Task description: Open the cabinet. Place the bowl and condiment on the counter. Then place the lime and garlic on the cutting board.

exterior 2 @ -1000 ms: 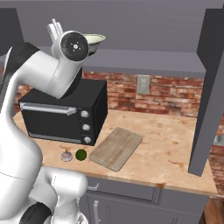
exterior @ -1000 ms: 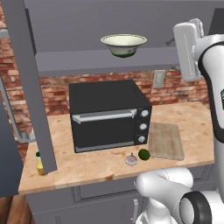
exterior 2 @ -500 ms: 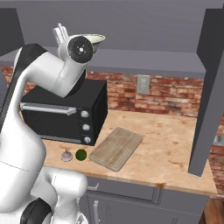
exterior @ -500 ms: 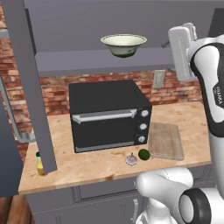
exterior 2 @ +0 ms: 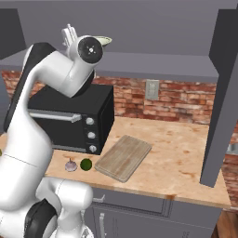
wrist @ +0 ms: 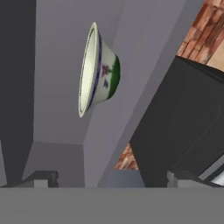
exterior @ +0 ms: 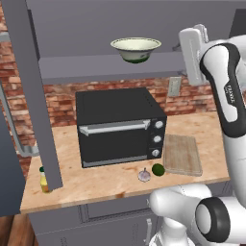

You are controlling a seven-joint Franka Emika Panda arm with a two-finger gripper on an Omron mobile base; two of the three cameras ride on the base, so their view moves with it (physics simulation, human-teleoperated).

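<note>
The gripper (wrist: 111, 177) is spread wide and empty, raised level with the bowl (exterior: 136, 49), off to the side of it. The bowl sits on the shelf inside the open cabinet (exterior: 96, 67), above the oven (exterior: 119, 126). It looks rigid, smooth, probably breakable; the flared rim seems the best hold. The finger tips are barely visible, and the arm hides most of the bowl in the right base view.
</note>
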